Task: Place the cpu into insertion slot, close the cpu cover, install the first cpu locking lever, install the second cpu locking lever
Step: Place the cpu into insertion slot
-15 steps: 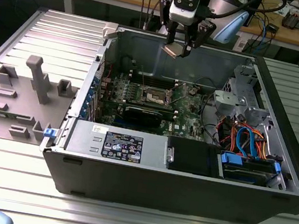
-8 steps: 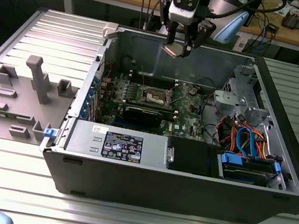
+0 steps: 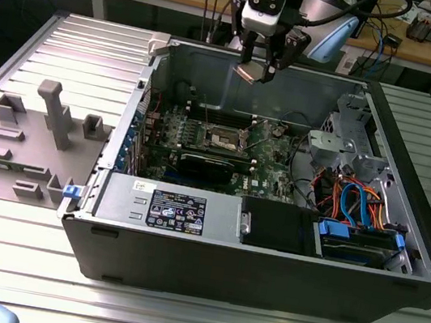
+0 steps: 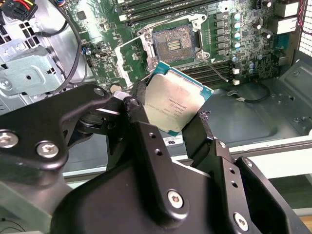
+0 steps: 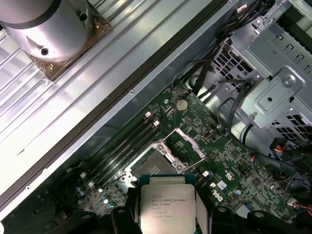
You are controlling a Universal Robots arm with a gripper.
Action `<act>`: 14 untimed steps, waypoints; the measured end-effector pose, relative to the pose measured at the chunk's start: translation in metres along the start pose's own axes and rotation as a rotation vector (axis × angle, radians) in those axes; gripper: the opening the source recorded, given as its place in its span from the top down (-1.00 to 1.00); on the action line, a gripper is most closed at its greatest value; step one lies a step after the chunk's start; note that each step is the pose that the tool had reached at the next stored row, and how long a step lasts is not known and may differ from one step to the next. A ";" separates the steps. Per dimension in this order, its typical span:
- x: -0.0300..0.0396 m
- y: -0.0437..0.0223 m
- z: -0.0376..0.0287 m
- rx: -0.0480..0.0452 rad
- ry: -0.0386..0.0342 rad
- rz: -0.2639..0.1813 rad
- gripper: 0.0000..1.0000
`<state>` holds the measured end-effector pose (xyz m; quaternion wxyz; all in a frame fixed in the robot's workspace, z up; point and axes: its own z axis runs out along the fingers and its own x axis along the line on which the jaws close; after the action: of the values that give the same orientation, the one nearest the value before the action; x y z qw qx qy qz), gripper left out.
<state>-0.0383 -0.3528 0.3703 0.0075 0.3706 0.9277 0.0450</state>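
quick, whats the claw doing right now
Claw: closed, holding the cpu.

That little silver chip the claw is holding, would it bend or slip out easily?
Probably stiff: the cpu looks flat though the gripper pinches only two edges. Its smooth metal top looks slippery. Thin, so likely light.

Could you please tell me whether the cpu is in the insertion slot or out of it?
Out. The gripper holds the cpu up in the air, and the insertion slot lies bare, its dark centre showing.
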 end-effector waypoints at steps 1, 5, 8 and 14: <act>0.0000 0.0000 0.0000 0.0000 -0.0002 0.001 -0.08; 0.0000 0.0000 0.0000 -0.0002 -0.0010 0.011 -0.08; 0.0000 -0.0001 0.0003 -0.0009 -0.0042 0.046 -0.08; 0.0000 -0.0001 0.0008 -0.0020 -0.0093 0.104 -0.08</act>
<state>-0.0383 -0.3529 0.3695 0.0099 0.4184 0.9071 0.0445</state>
